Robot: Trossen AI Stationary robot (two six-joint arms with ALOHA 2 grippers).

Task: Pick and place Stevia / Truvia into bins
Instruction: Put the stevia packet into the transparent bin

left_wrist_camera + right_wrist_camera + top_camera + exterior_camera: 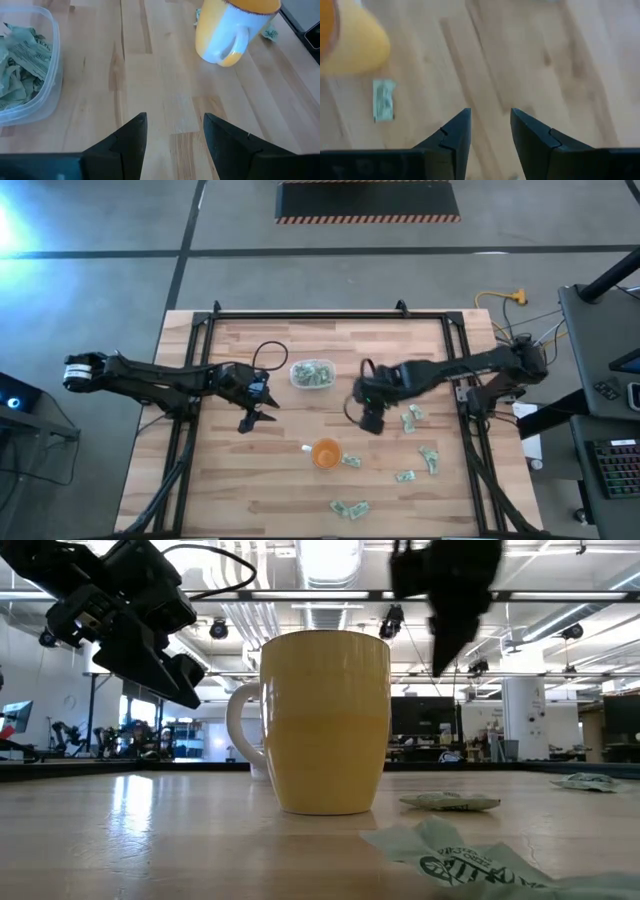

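- My left gripper (pixel 250 418) hangs above the butcher-block table (pixel 240 480), fingers (pixel 131 137) apart with only bare wood showing between them.
- The clear plastic tub (pixel 312 374) sits toward the far middle of the table, already holding a crumpled heap of pale green sachets (pixel 17 60); in my left wrist view its rounded corner (pixel 47 95) lies off to one side of my fingers, near but not between them.
- My right gripper (pixel 371 420) hovers over the table's middle, between the tub and the orange cup (pixel 326 452), its fingers (pixel 451 137) likewise parted and holding nothing.
- In my right wrist view, one loose Stevia sachet (pixel 383 100) lies flat on the wood beside the cup (pixel 350 45), ahead of my fingers and off to one side, clear of the gap between them.
- More sachets lie scattered on the right half of the table: one just beside the cup (pixel 352 461), a pair by my right arm (pixel 411 417), others toward the near edge (pixel 429 458), (pixel 405 476), (pixel 349 507).
- The small white handle juts to the left of the cup.
- From table height the cup (pixel 320 725) stands upright with its white handle (pixel 240 730) to one side; a flat sachet (pixel 450 802) rests beside it and a crumpled one (pixel 460 860) lies closest to the lens.
- Both grippers show raised off the wood in that level view, the left one (pixel 165 675) and the right one (pixel 445 640) touching neither cup nor sachet.
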